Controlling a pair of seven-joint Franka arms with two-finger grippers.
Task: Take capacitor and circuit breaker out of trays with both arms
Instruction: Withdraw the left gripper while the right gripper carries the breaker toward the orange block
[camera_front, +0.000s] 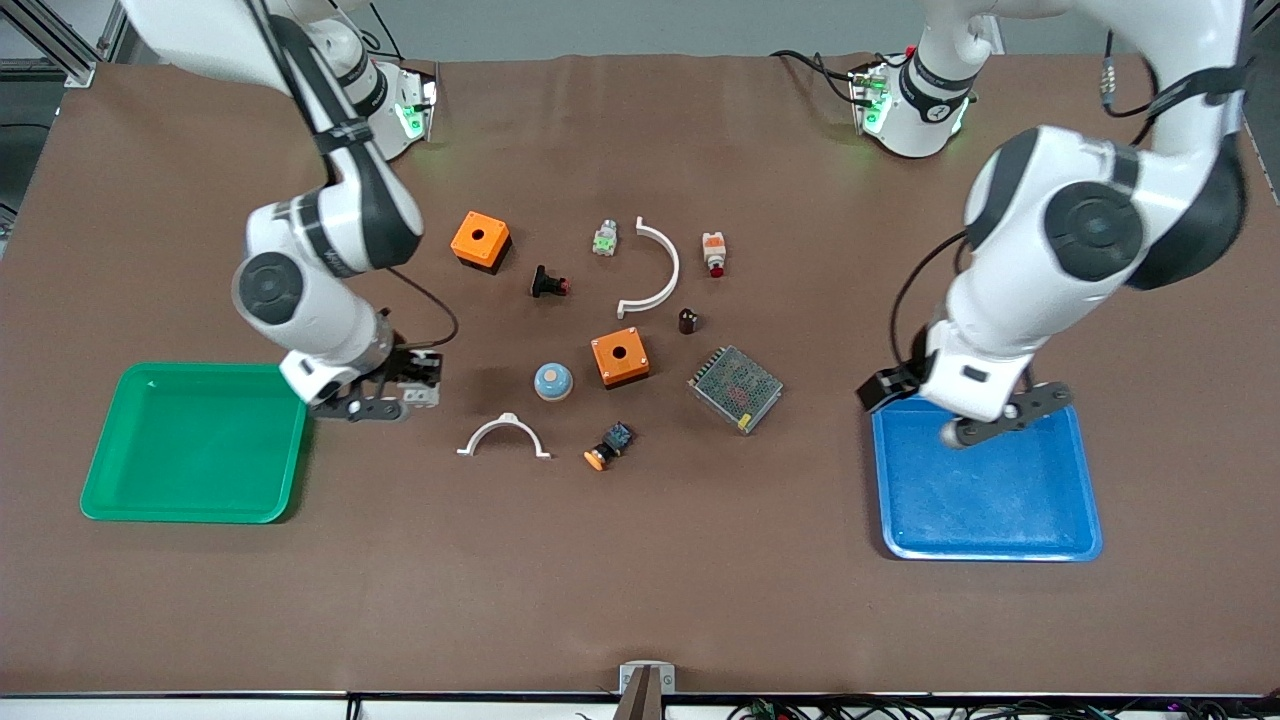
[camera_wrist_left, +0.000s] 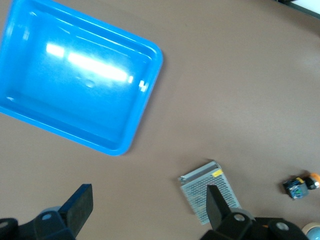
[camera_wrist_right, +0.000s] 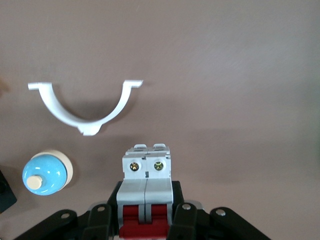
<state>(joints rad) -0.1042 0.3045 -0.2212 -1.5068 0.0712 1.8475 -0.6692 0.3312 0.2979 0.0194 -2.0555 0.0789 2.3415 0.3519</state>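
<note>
The breaker (camera_wrist_right: 146, 182), a white and grey block with a red lever, is held between the fingers of my right gripper (camera_wrist_right: 146, 220). In the front view this gripper (camera_front: 405, 390) holds the breaker (camera_front: 424, 396) low over the table beside the green tray (camera_front: 120, 500). The capacitor (camera_front: 688, 321), a tiny black cylinder, stands on the table between the white arc and the mesh box. My left gripper (camera_front: 985, 425) is open and empty over the blue tray's (camera_front: 1000, 540) edge toward the robots; its fingers (camera_wrist_left: 75, 212) stand wide apart.
Two orange boxes (camera_front: 481, 240) (camera_front: 619, 358), a black push button (camera_front: 548, 283), a blue dome (camera_front: 553, 381), two white arcs (camera_front: 655, 268) (camera_front: 505, 436), a mesh box (camera_front: 735, 388), an orange-capped button (camera_front: 608, 445) and two small modules (camera_front: 604, 239) (camera_front: 713, 253) lie mid-table.
</note>
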